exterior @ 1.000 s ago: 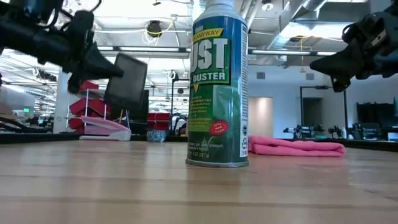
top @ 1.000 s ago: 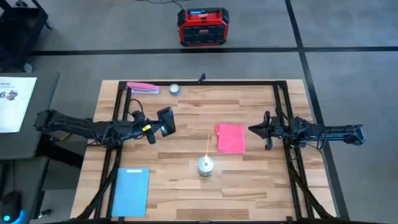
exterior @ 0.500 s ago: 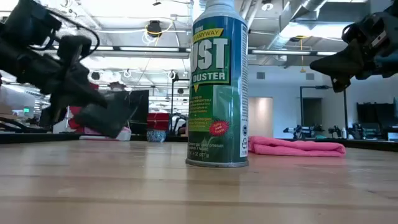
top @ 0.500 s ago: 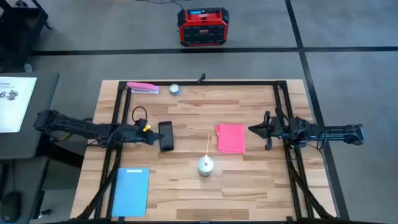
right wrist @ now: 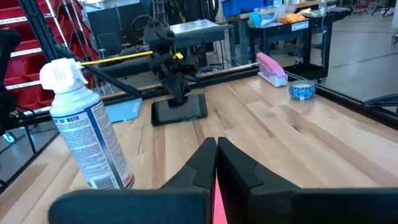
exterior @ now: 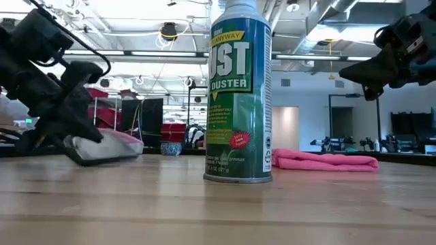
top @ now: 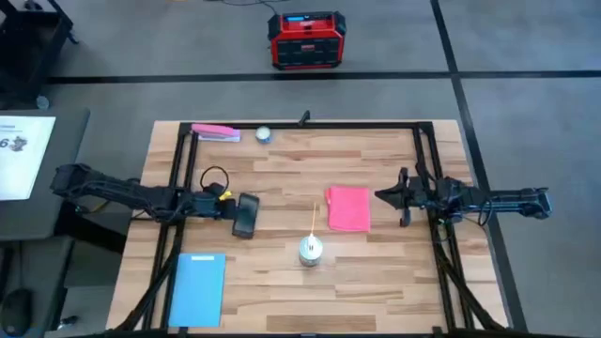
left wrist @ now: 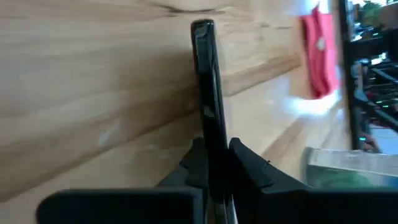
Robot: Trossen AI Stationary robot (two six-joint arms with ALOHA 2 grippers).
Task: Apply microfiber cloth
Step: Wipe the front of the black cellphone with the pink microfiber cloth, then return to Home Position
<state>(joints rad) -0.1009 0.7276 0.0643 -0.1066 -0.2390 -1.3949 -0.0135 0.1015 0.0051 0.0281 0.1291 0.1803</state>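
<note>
I am working at a wooden bench framed by black rails. My left hand reaches in low from the left side and pinches a black phone between its fingers; in the left wrist view the phone's thin edge stands clamped between my two dark fingers. In the low view the phone is close to lying flat on the bench, and I cannot tell whether all of it rests on the wood. The microfiber cloth, a pink-red rectangle, lies flat on the bench right of centre, well apart from the phone and untouched by either hand. My right hand hovers above the bench just beside the cloth's right edge, with its fingers pressed together, as the right wrist view shows. Between the phone and the cloth, slightly nearer the front edge of the bench, a green and white duster can stands upright, with a thin yellow straw pointing toward the back. A light-blue rectangle lies near the front left corner. At the back left of the bench there is a small flat pink item, and beside it a small round object. On the floor beyond the bench sits a red and black box.
</note>
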